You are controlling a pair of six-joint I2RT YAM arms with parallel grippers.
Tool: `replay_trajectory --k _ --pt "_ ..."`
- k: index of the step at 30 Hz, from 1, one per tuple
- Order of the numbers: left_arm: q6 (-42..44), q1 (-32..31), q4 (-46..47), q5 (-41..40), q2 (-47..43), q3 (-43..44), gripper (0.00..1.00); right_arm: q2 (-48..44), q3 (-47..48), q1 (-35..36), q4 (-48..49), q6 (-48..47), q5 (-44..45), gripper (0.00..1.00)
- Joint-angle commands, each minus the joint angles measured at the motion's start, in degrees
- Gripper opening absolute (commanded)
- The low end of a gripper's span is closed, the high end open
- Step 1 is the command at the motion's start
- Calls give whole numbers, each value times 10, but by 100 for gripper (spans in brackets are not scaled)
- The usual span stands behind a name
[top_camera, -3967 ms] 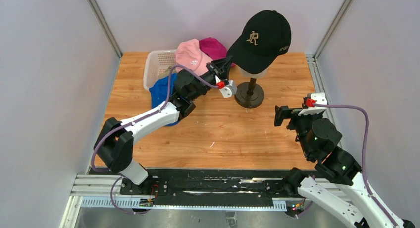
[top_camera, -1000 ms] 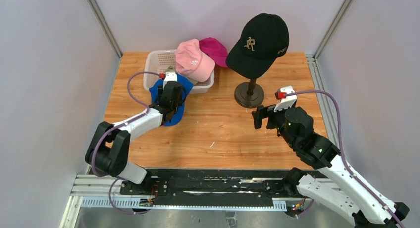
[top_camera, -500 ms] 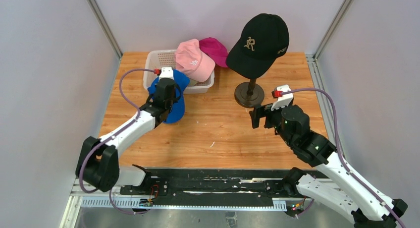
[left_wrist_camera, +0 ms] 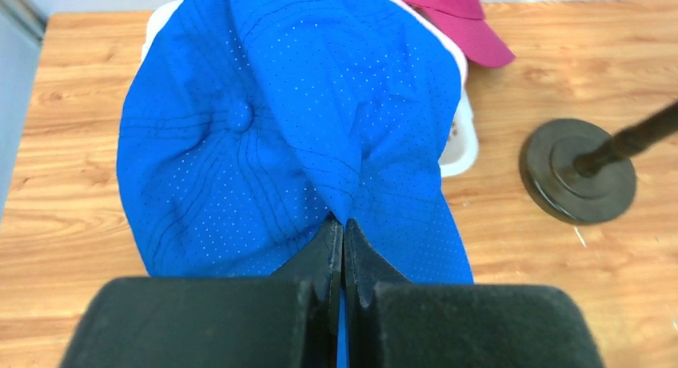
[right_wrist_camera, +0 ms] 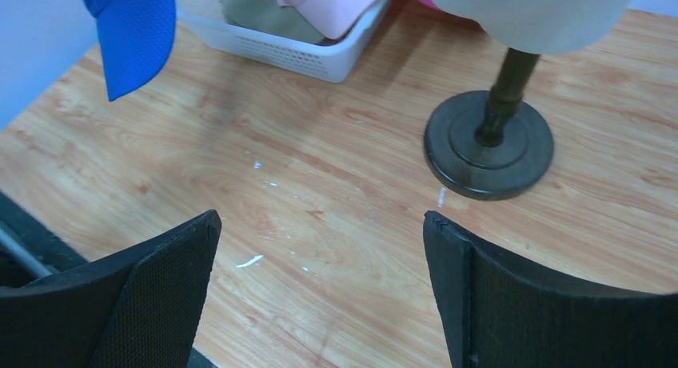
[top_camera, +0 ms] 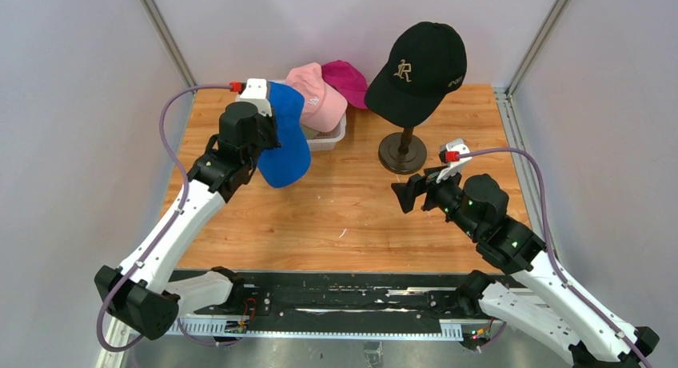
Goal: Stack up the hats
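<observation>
My left gripper (left_wrist_camera: 342,224) is shut on a fold of the royal blue hat (left_wrist_camera: 280,136), which hangs from it above the table's left side (top_camera: 285,144). A black hat with a gold logo (top_camera: 420,64) sits on the mannequin head. The light pink hat (top_camera: 318,96) and the magenta hat (top_camera: 349,76) lie on the white basket, with a khaki hat (right_wrist_camera: 264,12) under them. My right gripper (right_wrist_camera: 320,220) is open and empty over the wood in front of the stand, seen from above at the gripper (top_camera: 402,194).
The white basket (right_wrist_camera: 296,54) stands at the back left, partly behind the hanging blue hat. The mannequin's dark round base (top_camera: 402,154) and post stand at the back centre, its cream head (right_wrist_camera: 536,12) partly in the top of my right gripper's view. Grey walls close in both sides.
My left gripper shut on the blue hat and lifted it off the table. My right gripper edged left and lower, toward the stand.
</observation>
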Motion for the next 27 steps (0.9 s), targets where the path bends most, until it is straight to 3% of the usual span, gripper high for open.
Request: replay_trajectory --k 1,6,12,18,27 --pt "22 -21 -72 70 -12 52 0 -12 -3 -3 32 26 -79 95" --pt "42 -48 -122 113 -15 103 0 -15 -2 -3 54 58 -135 92" --pt "67 -58 -157 143 -22 174 0 -46 9 -3 32 57 -125 92" --pt "96 -58 -204 210 36 335 0 -70 23 -2 -3 47 -110 93" --pt "142 -58 -263 268 217 622 0 -92 44 -3 -50 23 -84 94"
